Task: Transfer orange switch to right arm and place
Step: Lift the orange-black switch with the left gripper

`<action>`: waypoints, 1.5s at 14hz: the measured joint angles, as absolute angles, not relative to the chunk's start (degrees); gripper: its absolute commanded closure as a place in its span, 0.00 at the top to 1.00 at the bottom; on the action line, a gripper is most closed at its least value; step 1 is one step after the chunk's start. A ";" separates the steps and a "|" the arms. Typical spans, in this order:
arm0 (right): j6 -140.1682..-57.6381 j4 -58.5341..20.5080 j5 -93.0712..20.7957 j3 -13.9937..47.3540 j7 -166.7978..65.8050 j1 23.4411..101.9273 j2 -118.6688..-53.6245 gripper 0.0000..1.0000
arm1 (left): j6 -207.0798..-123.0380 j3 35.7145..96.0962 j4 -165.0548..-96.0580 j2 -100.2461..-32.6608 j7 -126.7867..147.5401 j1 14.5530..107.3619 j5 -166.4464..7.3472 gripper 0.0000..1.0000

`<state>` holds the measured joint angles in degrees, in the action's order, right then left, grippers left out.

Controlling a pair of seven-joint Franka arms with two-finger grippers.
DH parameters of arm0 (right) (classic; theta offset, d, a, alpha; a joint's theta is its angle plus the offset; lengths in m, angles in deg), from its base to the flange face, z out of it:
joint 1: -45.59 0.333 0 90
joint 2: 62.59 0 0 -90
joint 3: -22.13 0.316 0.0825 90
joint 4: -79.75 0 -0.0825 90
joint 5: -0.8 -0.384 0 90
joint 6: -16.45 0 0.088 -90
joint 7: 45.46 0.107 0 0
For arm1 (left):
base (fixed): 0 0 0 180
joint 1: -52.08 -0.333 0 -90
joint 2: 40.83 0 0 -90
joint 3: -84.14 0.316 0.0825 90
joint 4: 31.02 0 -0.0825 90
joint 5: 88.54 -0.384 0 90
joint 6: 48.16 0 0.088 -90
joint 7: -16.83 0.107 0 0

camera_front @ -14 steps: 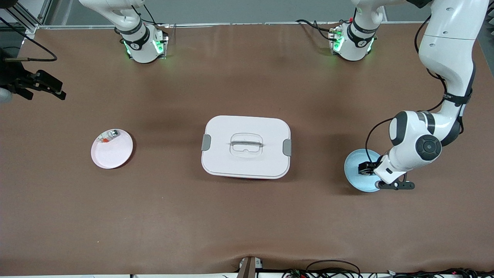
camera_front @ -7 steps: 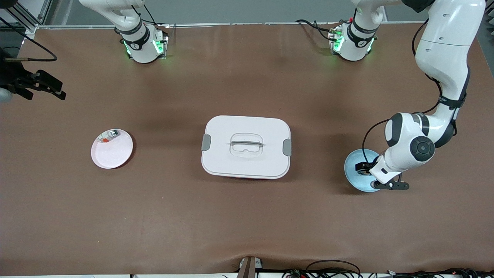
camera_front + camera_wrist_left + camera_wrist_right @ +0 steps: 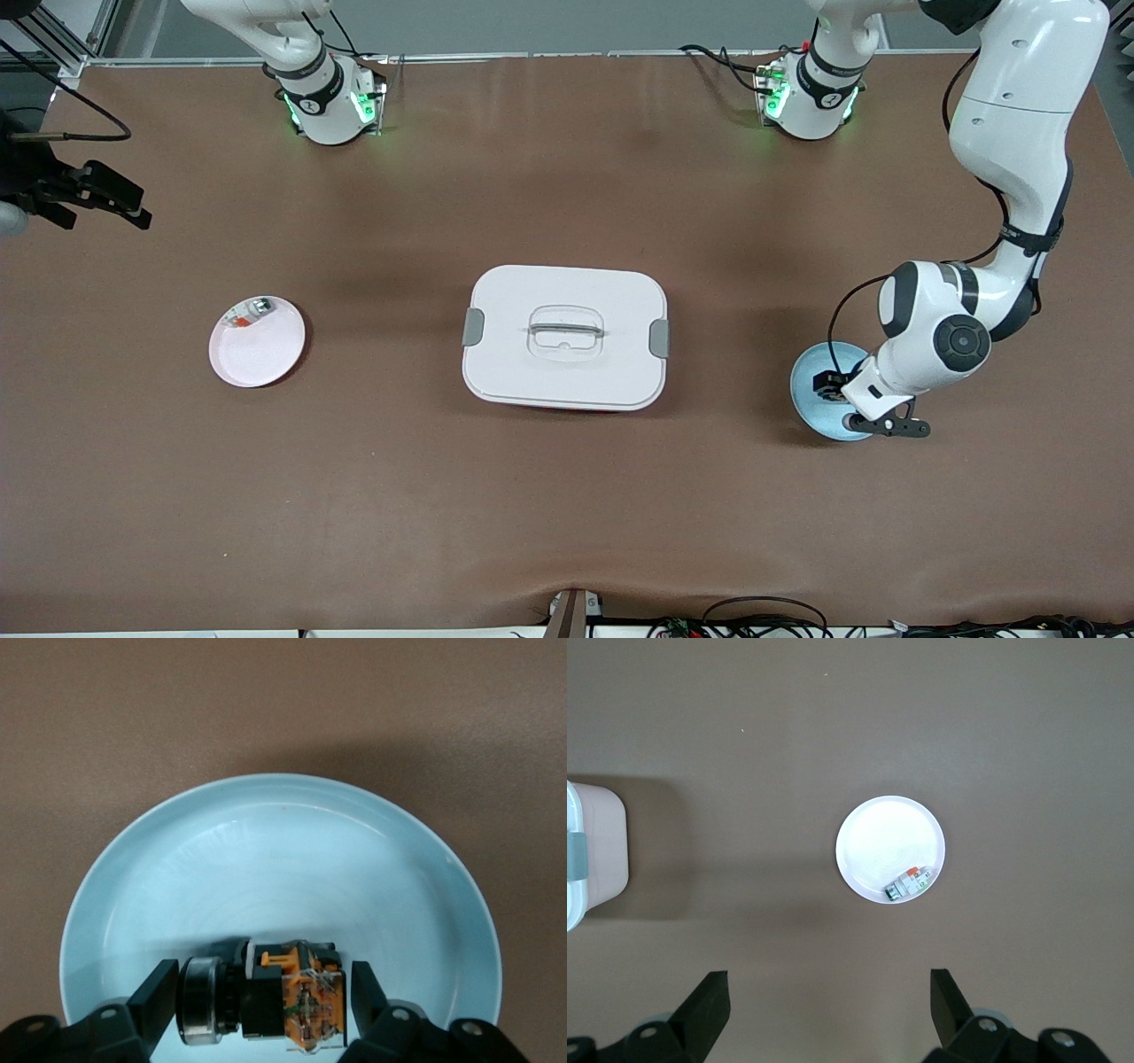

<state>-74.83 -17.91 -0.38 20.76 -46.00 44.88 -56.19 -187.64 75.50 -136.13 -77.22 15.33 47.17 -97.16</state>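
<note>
The orange switch (image 3: 306,1001), a small black block with an orange face and a silver ring at one end, lies in the light blue plate (image 3: 283,859) at the left arm's end of the table (image 3: 811,408). My left gripper (image 3: 264,992) is low over this plate (image 3: 833,390). Its fingers (image 3: 159,997) stand open on either side of the switch, with a small gap at the orange end. My right gripper (image 3: 140,206) waits high up at the right arm's end of the table. It shows open and empty in the right wrist view (image 3: 828,1010).
A white lidded box with grey latches (image 3: 565,337) stands mid-table. A pink plate (image 3: 257,346) toward the right arm's end holds a small silver-white piece with a red-orange bit (image 3: 248,312); the plate also shows in the right wrist view (image 3: 890,837).
The left arm has shifted a little toward the box and its gripper has settled over the blue plate around the switch. The right arm has not moved.
</note>
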 measured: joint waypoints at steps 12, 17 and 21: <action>-74.89 -17.86 -0.38 20.85 -46.00 45.11 -56.39 1.00 | -184.99 75.19 -134.73 -74.46 15.49 47.17 -97.24 0.00; -74.85 -17.82 -0.38 20.88 -46.01 45.12 -56.48 1.00 | -176.64 73.64 -133.31 -67.62 15.17 47.07 -93.16 0.00; -74.84 -16.52 -0.52 21.15 -46.17 45.42 -56.48 1.00 | -172.47 72.68 -131.85 -63.93 14.17 47.07 -86.73 0.00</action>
<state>-74.84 -16.52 -0.52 21.15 -46.17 45.42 -56.48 -172.47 72.68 -131.85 -63.93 14.17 47.07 -86.73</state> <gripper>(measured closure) 0.000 0.273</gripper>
